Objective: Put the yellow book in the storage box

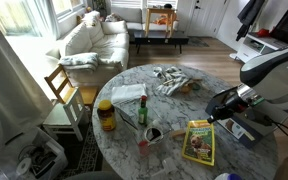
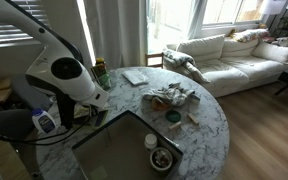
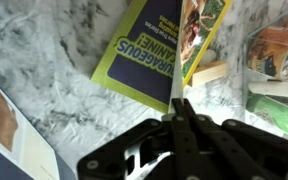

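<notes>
The yellow book (image 1: 198,142) is held upright at the near side of the round marble table (image 1: 174,150), its green-bordered picture facing sideways. In the wrist view the yellow book (image 3: 144,50) shows a navy panel and its picture, with a thin white page edge running up from my fingertips. My gripper (image 1: 220,108) (image 3: 174,108) is at the book's top edge, shut on that thin edge. The grey-blue storage box (image 1: 242,128) sits under my arm beside the book. It also shows as a large dark rectangle in an exterior view (image 2: 114,150). There my arm hides part of the book.
A yellow-lidded jar (image 1: 106,115), a green bottle (image 1: 142,110), a crumpled cloth (image 1: 169,80) and white paper (image 1: 129,93) stand on the table. A small open jar (image 2: 162,157) sits in the box. A wooden chair (image 1: 59,92) and a sofa (image 1: 89,40) are beyond.
</notes>
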Robot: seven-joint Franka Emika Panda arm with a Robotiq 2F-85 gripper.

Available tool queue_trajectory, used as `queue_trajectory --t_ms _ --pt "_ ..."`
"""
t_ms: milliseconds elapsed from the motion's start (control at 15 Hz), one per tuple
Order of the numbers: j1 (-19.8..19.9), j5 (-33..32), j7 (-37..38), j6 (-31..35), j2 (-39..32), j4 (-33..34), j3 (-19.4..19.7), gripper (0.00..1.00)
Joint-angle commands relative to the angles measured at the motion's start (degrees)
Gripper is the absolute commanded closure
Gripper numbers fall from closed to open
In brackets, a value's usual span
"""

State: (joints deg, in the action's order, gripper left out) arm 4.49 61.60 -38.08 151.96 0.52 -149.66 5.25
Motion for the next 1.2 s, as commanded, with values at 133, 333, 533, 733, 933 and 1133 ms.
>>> queue_trajectory --t_ms 133,333,533,733,933,1133 --pt "0.44 -6.56 2.79 -5.62 5.18 0.33 0.44 1.00" --pt "0.28 -11.48 4.53 -8.02 8.14 1.61 0.45 1.00" --pt "-0.17 -15.95 5.80 -11.06 10.32 3.85 0.57 1.00" --pt "-1.00 -18.80 5.49 -15.47 12.54 6.44 0.70 1.00" --pt "-1.69 -22.37 4.49 -19.34 14.33 9.05 0.77 1.00" --pt "-2.47 -24.74 3.39 -22.25 15.28 10.97 1.18 1.00"
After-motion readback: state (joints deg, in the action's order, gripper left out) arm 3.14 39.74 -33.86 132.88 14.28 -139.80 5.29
